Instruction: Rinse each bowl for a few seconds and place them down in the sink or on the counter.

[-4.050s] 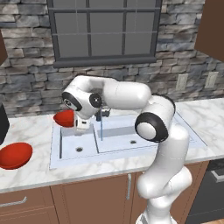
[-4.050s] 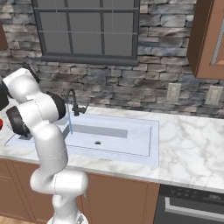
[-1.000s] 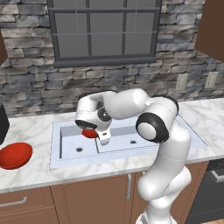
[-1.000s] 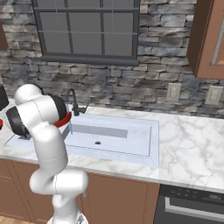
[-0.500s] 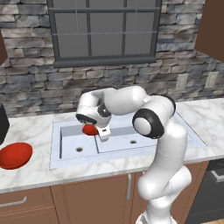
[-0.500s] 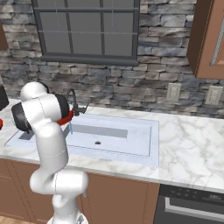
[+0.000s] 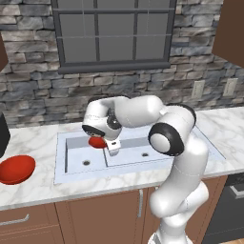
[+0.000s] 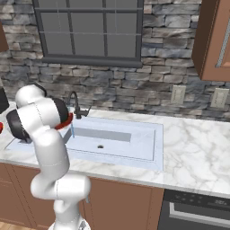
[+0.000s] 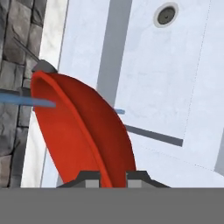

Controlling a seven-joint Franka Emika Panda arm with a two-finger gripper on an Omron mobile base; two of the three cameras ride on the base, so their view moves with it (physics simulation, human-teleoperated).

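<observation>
Over sink (image 7: pixel 71 164), gripper (image 9: pixel 109 177) pinching rim of red bowl (image 9: pixel 78 131), jaws pressed on it from both sides. Bowl held tilted, thin blue water stream (image 9: pixel 26 101) hitting its inner face. Second bowl (image 7: pixel 15 169) rests on counter (image 7: pixel 33 188), left of sink. Best: hold bowl steady under stream, keep grip firm. Versus four seconds ago: bowl carried from sink's left edge to faucet (image 8: pixel 75 105).

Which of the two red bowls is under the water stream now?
The bowl held in the tool over the sink; the other bowl lies on the counter left of it.
</observation>
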